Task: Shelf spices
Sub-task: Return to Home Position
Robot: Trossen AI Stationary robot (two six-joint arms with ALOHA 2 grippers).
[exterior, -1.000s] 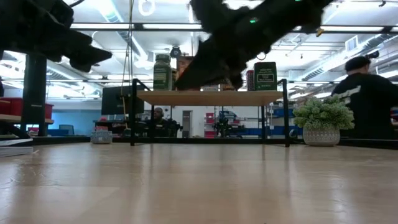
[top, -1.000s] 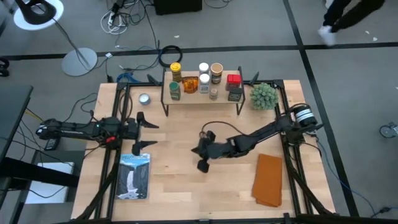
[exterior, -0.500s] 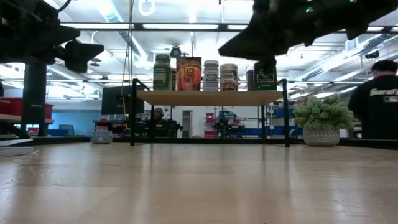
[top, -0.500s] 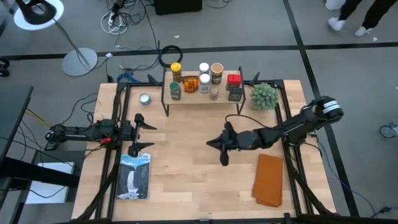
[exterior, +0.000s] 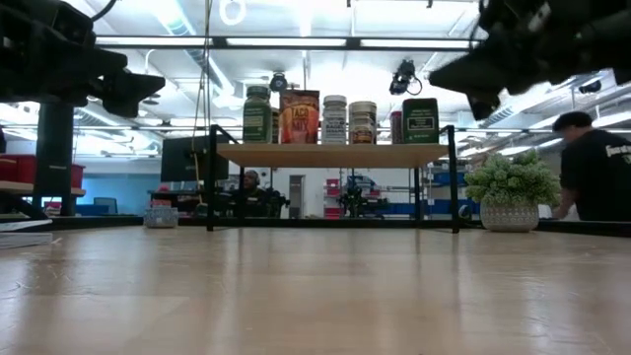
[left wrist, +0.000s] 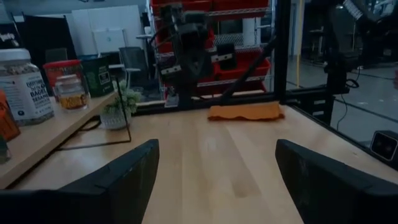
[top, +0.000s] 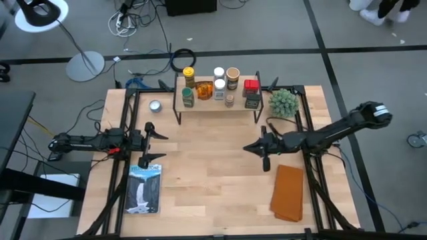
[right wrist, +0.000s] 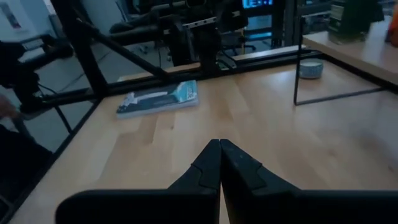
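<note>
The shelf (top: 217, 105) stands at the table's far middle on thin black legs. The spices stand on its board (exterior: 330, 155): a yellow-lidded jar (top: 189, 73), white-lidded jars (top: 218, 72), a tan-lidded jar (top: 232, 73), a red tin (top: 250, 85), a dark box (top: 252, 100), an orange packet (top: 204, 90) and a green-lidded jar (top: 187, 97). My left gripper (top: 149, 144) hangs open at the table's left, pointing level toward the right, nothing between its fingers (left wrist: 112, 180). My right gripper (top: 247, 148) is shut and empty, right of the table's middle, pointing left (right wrist: 221, 163).
A flat silver tin (top: 155, 105) lies left of the shelf and a spiky green plant (top: 282, 102) stands right of it. An orange cloth (top: 288, 193) lies near right. A blue book (top: 144, 189) lies near left. A person (exterior: 596, 168) stands beyond the table.
My right gripper has drawn back from the table's middle toward the right edge, staying shut and empty, and has tipped up nearer to level. My left gripper has barely moved and stayed open.
</note>
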